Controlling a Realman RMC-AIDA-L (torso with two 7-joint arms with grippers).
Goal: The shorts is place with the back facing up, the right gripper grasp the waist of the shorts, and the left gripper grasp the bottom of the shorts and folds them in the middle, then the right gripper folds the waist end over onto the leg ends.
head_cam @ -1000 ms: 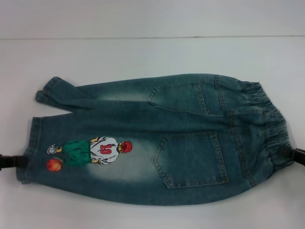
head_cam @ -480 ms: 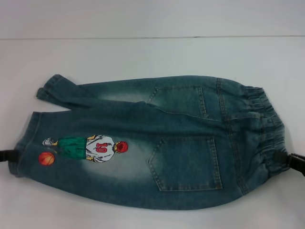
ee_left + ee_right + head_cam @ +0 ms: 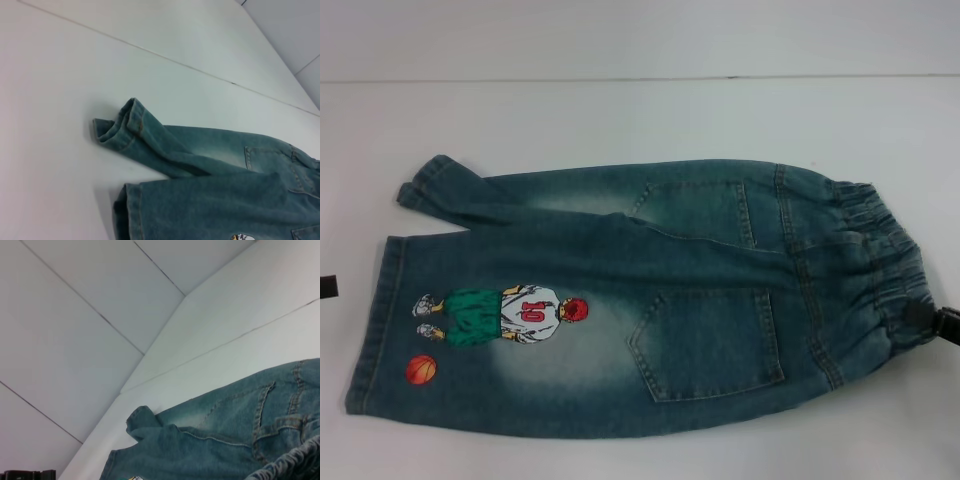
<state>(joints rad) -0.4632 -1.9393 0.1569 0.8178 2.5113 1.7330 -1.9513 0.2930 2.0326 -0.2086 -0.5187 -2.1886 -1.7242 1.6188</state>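
Observation:
The denim shorts (image 3: 620, 300) lie flat on the table, back up, with both patch pockets showing. The ruffled waist (image 3: 880, 260) points right and the leg ends (image 3: 380, 330) point left. On the near leg is the number 10 player print (image 3: 510, 315). My right gripper (image 3: 925, 320) is at the right edge, one black finger lying on the near corner of the waist. Only a black sliver of my left gripper (image 3: 325, 287) shows at the left edge, apart from the hem. The far leg's hem (image 3: 117, 127) is bunched and slightly curled in the left wrist view.
The white table (image 3: 620, 110) runs back to a seam along its far side, with a pale wall behind. Bare tabletop surrounds the shorts. In the right wrist view a black gripper part (image 3: 27, 474) shows far off past the leg ends.
My left gripper is now clear of the near leg hem and drawn back to the left edge. The near leg has dropped flat and spread toward me. The right gripper stays at the waist.

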